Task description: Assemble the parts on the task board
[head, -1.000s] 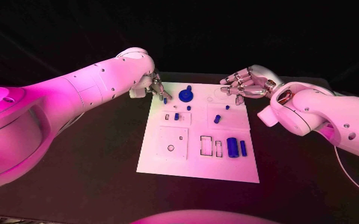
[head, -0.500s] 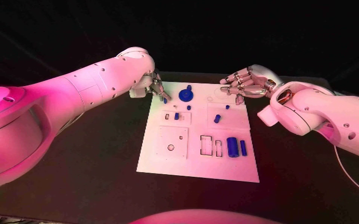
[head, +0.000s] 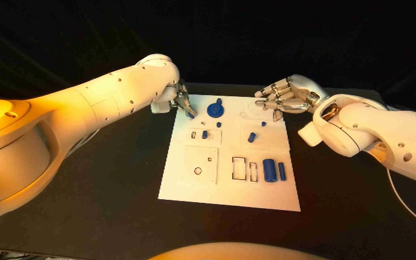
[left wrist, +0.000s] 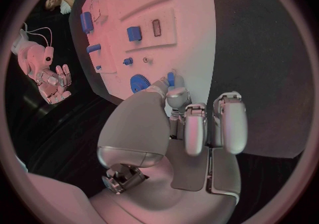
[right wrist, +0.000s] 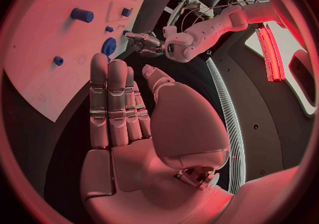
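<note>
Left hand (head: 182, 105) pinches small blue peg (left wrist: 170, 79) at fingertips; likely light, rigid, slippery; hold its sides.

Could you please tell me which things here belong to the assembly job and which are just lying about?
Belongs to the job:
task board
blue gear
two blue cylinders
small blue part at the left hand
right hand

Just lying about:
nothing apart from the black table

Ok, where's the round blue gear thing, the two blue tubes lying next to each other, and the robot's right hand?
Blue gear (head: 215, 111), head view: middle of its round face.
Two blue tubes (head: 270, 170), head view: body of the thicker one.
Right hand (head: 282, 98), head view: middle of the hand.
</note>
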`<state>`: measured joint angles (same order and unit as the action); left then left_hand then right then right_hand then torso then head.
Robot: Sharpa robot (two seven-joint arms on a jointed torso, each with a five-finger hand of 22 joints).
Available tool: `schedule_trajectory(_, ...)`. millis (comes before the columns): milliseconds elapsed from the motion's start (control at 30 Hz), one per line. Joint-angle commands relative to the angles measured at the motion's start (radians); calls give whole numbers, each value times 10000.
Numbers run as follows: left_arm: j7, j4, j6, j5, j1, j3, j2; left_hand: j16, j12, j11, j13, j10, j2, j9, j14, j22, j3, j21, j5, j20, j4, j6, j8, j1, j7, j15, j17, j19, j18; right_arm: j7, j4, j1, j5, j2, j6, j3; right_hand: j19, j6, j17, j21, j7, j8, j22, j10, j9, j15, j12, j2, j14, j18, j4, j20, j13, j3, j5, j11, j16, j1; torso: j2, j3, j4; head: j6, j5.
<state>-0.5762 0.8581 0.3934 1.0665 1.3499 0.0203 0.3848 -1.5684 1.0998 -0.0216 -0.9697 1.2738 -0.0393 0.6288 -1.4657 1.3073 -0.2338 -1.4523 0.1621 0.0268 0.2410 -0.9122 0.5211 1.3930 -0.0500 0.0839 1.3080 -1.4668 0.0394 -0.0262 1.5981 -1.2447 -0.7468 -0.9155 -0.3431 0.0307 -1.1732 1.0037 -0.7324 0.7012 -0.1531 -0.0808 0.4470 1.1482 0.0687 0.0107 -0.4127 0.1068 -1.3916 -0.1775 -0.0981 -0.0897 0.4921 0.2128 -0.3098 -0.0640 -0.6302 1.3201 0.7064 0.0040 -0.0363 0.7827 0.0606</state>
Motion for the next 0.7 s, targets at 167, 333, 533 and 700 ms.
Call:
schedule_trajectory(167,318,64,-40,-496,-5,25,47,-24,-136,24,125,100,1225,326,-1051,1214,-3655,35,479,50,-1392,63,363,-1023,-88,-83,2628,-252,11,-93,4,8,-30,17,163,0,-65,-97,-21,-58,-7,30,-13,-32,10,16,-38,-80,37,-62,13,-7,-14,-32,-80,-19,58,-69,-12,7,-7,10,23)
schedule_trajectory(333,448,428,-471,-899,-3,37,319,-24,-74,4,76,224,1542,506,-1051,1231,-4438,35,1015,41,-1720,2,576,-1510,-40,-53,2628,-260,8,-92,3,8,-23,15,168,0,-65,-97,-21,-58,-7,30,-13,-32,10,16,-38,-80,37,-62,13,-7,-14,-32,-80,-19,58,-69,-13,12,-10,-4,40)
schedule_trajectory(533,604,1701,-1409,-1359,-1,52,1123,-24,67,-56,-68,418,1776,631,-1051,1296,-4873,-9,1568,-7,-2015,-114,740,-1932,27,-3,2628,-301,-7,-88,6,8,-7,-7,166,0,-65,-97,-21,-58,-7,30,-13,-32,10,16,-38,-80,37,-62,13,-7,-14,-32,-80,-19,58,-69,-23,11,-32,-8,23)
schedule_trajectory(700,746,2848,-2149,-1454,-50,72,1818,-24,194,-98,-217,563,1920,662,-1051,1395,-5027,-91,1918,-44,-2184,-225,792,-2122,70,32,2628,-360,-33,-81,7,8,9,-27,163,2,-68,-97,-21,-64,-8,30,-17,-33,10,14,-40,-84,37,-61,6,-7,-17,-36,-92,-20,65,-79,-45,29,-68,2,32)
